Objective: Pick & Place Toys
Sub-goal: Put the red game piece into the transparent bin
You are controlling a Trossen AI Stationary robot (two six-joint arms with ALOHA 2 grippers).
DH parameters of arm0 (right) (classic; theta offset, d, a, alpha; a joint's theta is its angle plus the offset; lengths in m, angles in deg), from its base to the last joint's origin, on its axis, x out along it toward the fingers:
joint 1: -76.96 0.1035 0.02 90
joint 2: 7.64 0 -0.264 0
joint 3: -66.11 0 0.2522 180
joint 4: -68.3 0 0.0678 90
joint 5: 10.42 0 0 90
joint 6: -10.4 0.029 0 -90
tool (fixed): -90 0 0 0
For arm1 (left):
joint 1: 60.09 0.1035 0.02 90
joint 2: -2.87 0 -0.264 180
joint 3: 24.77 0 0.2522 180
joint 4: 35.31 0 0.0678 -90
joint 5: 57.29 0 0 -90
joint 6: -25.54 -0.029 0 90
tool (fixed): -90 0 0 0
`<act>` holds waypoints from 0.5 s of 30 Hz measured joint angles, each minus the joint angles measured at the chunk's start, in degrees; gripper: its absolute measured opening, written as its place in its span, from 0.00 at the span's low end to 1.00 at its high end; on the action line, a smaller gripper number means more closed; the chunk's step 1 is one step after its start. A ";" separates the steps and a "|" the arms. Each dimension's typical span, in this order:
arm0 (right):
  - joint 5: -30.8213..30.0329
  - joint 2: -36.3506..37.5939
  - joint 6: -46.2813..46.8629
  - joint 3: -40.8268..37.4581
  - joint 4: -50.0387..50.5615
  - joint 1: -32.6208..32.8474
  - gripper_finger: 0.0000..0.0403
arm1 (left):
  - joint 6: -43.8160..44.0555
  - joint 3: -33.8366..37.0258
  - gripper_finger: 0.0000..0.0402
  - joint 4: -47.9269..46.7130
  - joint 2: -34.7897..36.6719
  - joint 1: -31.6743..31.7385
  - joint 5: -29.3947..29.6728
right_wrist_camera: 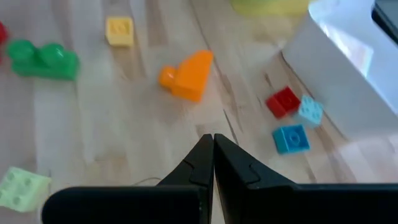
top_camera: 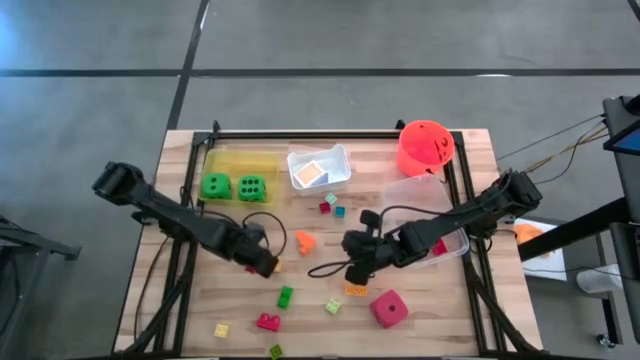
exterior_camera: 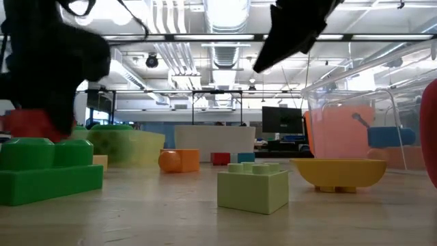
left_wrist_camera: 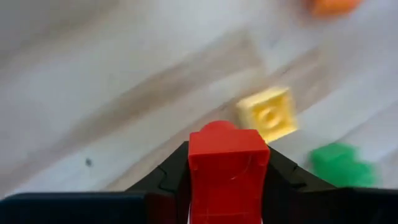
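Toys [top_camera: 286, 296] scattered, wooden table [top_camera: 420, 320], office behind

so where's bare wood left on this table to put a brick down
The widest bare patch is the front left corner, left of the green brick and yellow brick. A smaller strip lies along the front right edge, right of the pink-red die. The middle is crowded with small bricks and both arms; the back edge is filled by the yellow tray, white tray and orange-red bucket.

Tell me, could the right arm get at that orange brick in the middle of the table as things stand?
Probably yes. The right gripper is shut and holds nothing, and the orange brick lies on bare wood just ahead of it with nothing between. It would need to open first. The left gripper is busy with a red brick.
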 joint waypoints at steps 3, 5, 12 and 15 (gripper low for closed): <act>0.37 0.00 -3.78 0.03 -3.32 -0.02 0.02 | -2.39 0.00 0.29 0.20 4.87 0.41 6.61; 0.38 0.00 -6.23 0.33 -4.62 -0.24 0.03 | -4.64 0.00 0.29 0.79 8.45 0.98 11.29; 0.54 0.00 -10.63 1.27 -12.16 -4.55 0.23 | -29.46 0.87 0.30 15.49 19.44 4.90 19.97; 0.82 0.00 -9.56 1.27 -17.63 -6.79 0.37 | -41.69 1.42 0.30 23.94 21.75 6.57 19.97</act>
